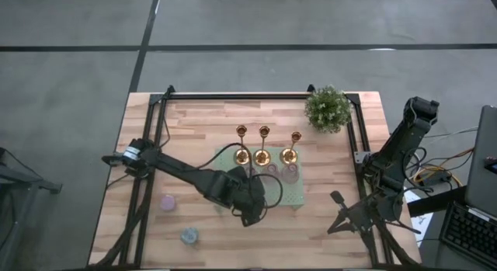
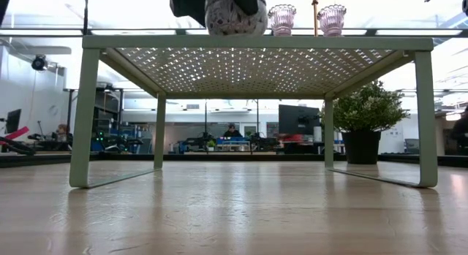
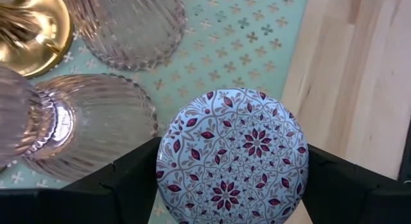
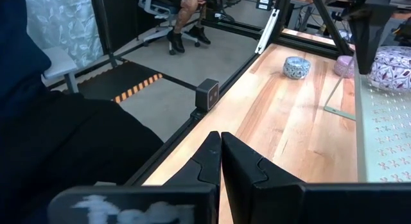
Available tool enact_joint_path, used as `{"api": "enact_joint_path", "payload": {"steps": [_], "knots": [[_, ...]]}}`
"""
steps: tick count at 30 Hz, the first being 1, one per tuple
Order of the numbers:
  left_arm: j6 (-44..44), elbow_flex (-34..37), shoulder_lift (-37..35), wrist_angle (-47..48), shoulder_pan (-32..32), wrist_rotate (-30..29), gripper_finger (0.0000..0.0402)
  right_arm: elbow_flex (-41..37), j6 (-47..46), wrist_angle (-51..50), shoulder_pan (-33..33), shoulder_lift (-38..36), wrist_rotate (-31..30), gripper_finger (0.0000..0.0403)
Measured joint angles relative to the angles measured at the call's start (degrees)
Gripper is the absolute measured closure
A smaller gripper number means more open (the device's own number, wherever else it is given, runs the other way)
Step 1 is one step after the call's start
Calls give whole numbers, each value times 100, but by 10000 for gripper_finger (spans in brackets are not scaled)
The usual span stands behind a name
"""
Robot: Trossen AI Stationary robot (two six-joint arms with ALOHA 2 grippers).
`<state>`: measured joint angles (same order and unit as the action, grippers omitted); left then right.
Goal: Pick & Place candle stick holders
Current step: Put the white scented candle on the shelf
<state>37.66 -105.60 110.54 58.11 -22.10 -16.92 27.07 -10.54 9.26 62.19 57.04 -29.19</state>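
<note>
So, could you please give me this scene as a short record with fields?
left gripper: closed around a patterned round holder over the green stand's front edge
right gripper: shut, parked at the table's right side
on stand: three gold holders, ribbed pink glass holders
on table: pink holder, blue holder, potted plant

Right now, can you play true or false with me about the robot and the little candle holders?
1. The left gripper holds a patterned round holder over the green rack. True.
2. The right gripper is wide open. False: it is shut and holds nothing.
3. Three gold holders stand in a row on the rack. True.
4. The plant sits on the rack. False: it stands on the table, by a far corner.
5. No small holders are left on the wood. False: two remain.
</note>
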Motion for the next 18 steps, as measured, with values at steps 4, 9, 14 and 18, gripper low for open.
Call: {"api": "enact_joint_path", "payload": {"steps": [4,9,14,18], "knots": [[-1,0,2,0,25,-52,92,0,3,0,0,1,0,394],[20,92,2,8,29,-54,87,0,3,0,0,0,0,394],[27,94,2,-1,29,-56,86,0,3,0,0,0,0,394],[27,94,2,-11,29,-56,86,0,3,1,0,0,0,394]]}}
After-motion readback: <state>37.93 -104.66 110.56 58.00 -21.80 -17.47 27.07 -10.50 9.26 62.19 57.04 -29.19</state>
